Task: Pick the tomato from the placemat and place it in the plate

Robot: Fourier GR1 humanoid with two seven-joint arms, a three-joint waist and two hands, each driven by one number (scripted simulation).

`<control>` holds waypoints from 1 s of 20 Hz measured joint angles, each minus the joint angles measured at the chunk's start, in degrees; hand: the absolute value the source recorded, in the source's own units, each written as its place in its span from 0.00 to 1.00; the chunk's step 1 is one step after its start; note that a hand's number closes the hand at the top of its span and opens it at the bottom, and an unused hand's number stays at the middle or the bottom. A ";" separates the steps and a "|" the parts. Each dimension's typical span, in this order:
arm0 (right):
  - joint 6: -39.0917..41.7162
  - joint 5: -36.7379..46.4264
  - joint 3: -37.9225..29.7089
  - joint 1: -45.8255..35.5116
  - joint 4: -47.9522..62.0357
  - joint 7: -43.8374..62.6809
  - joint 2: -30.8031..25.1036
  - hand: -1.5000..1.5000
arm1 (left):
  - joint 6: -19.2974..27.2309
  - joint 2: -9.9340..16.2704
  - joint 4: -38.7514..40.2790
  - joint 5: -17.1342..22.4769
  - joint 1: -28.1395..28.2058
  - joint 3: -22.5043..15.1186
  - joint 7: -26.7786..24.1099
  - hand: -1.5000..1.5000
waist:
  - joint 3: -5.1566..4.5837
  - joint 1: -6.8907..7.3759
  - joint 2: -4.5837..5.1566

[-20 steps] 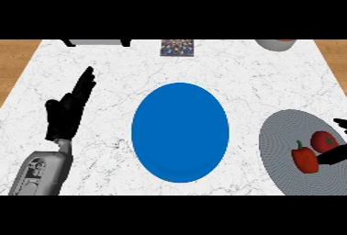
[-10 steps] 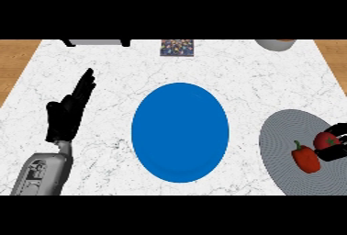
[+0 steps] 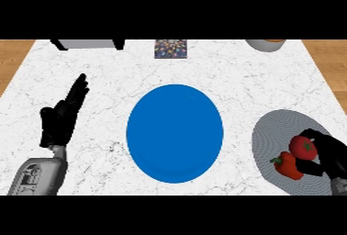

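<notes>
A round red tomato (image 3: 302, 147) lies on the grey ribbed placemat (image 3: 274, 131) at the right edge, with a red pepper (image 3: 289, 166) just below and left of it. My right hand (image 3: 330, 155) comes in from the lower right, its fingers curled over the tomato's top and its thumb under the lower side. Most of the tomato's right half is in plain view. The blue plate (image 3: 175, 133) sits in the middle of the counter with nothing on it. At the left, my left hand (image 3: 59, 120) rests open, fingers pointing away.
Along the far edge stand a grey appliance (image 3: 88, 44), a small patterned box (image 3: 170, 48) and a grey bowl (image 3: 265, 44). The white marble counter (image 3: 230, 78) is bordered by wooden floor on both sides.
My right hand has pushed further in from the right edge and wrapped round the tomato. The tomato and pepper have shifted left; my left hand stays where it was.
</notes>
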 measured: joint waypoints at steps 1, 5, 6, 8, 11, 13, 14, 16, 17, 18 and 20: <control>-0.61 0.82 0.85 1.94 -3.97 0.27 -0.15 1.00 | -0.22 0.32 -0.03 0.33 -0.06 0.44 0.08 0.50 | 0.09 -0.22 -0.02; -6.45 5.07 3.06 7.74 -17.77 0.09 0.32 1.00 | 0.03 0.18 -0.17 0.33 0.10 0.65 0.29 0.50 | 0.61 -0.66 0.10; -7.74 5.92 3.36 8.76 -21.09 0.06 0.48 1.00 | 0.12 0.12 -0.53 0.11 0.17 0.42 0.52 0.50 | 0.71 -0.62 0.13; -9.93 7.44 3.76 11.22 -27.44 -0.36 0.48 1.00 | 0.05 -0.08 -0.62 0.06 0.57 0.29 0.03 0.50 | 0.85 -0.44 0.28; -10.84 9.51 5.05 13.55 -36.66 -0.25 0.45 1.00 | -0.44 -0.23 -1.68 0.15 0.84 -0.19 0.63 0.50 | 1.00 0.13 0.47; -10.57 10.23 6.38 14.47 -42.17 -0.45 0.59 1.00 | -0.26 -0.39 -1.28 -0.04 0.21 -0.16 0.93 0.50 | 1.04 0.39 0.62; -9.79 10.74 7.32 13.70 -44.26 0.20 1.06 1.00 | 0.20 -0.79 -1.27 -0.52 -0.09 -0.51 1.04 0.50 | 1.06 0.65 0.70; -8.17 12.54 10.00 12.39 -46.76 1.57 2.68 1.00 | 0.59 -1.50 -1.20 -1.16 -1.10 -1.20 1.67 0.50 | 1.08 1.08 0.83; -7.03 13.07 11.20 11.65 -47.88 2.47 3.56 1.00 | 0.58 -1.50 -1.37 -1.31 -1.64 -1.24 2.14 0.50 | 1.09 1.26 0.89; -5.72 12.77 11.95 9.91 -48.14 3.50 4.61 1.00 | 0.33 -1.50 -2.19 -1.22 -0.96 -1.38 2.14 0.50 | 1.11 1.57 0.93; -2.85 13.39 14.28 5.91 -48.04 6.36 7.41 1.00 | 0.01 -1.49 -0.80 -1.11 -1.86 -1.02 1.47 0.50 | 1.11 1.85 1.04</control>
